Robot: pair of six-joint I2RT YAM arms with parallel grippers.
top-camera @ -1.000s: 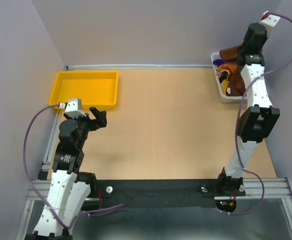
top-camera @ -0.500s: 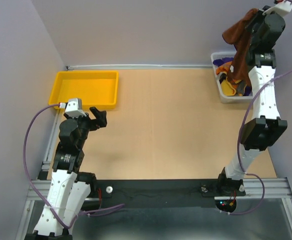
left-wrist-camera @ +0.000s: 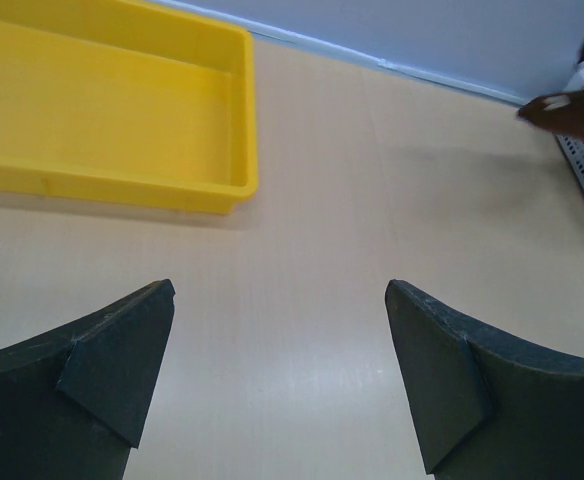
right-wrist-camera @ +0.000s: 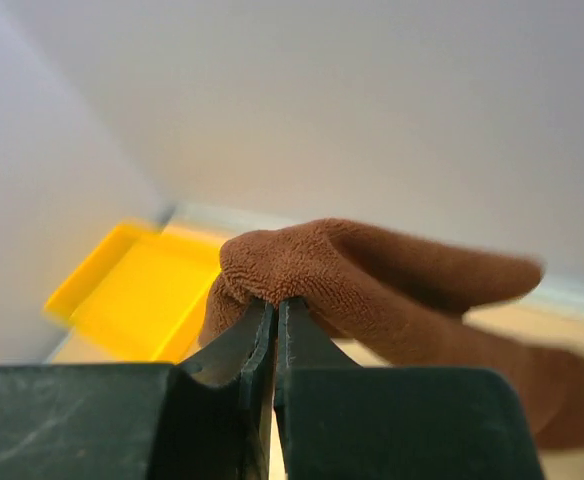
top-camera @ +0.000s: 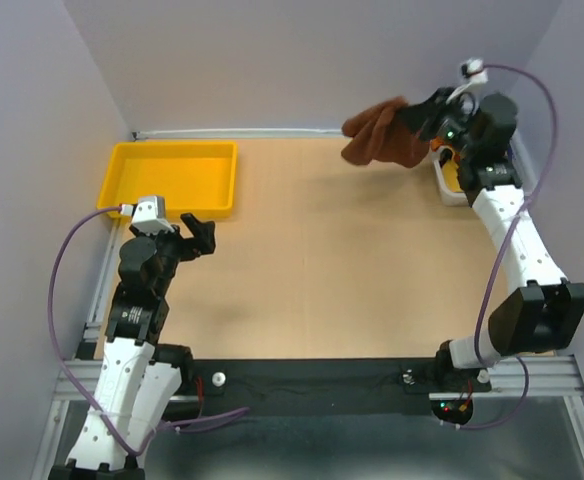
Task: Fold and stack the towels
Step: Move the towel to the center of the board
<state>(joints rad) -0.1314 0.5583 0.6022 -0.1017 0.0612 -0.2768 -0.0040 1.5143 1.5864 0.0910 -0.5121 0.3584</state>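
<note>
Plainly, the dark brown terry towel was held aloft, pinched at a fold by the right tool, trailing toward nine o'clock over the one-o'clock corner of the tabletop. The left tool, spread wide and empty, was seen well apart at eight o'clock.

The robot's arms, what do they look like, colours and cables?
The left arm and right arm share white shells and black joints. A purple cable loops beside each. Their fingers are dark and wedge-shaped.
</note>
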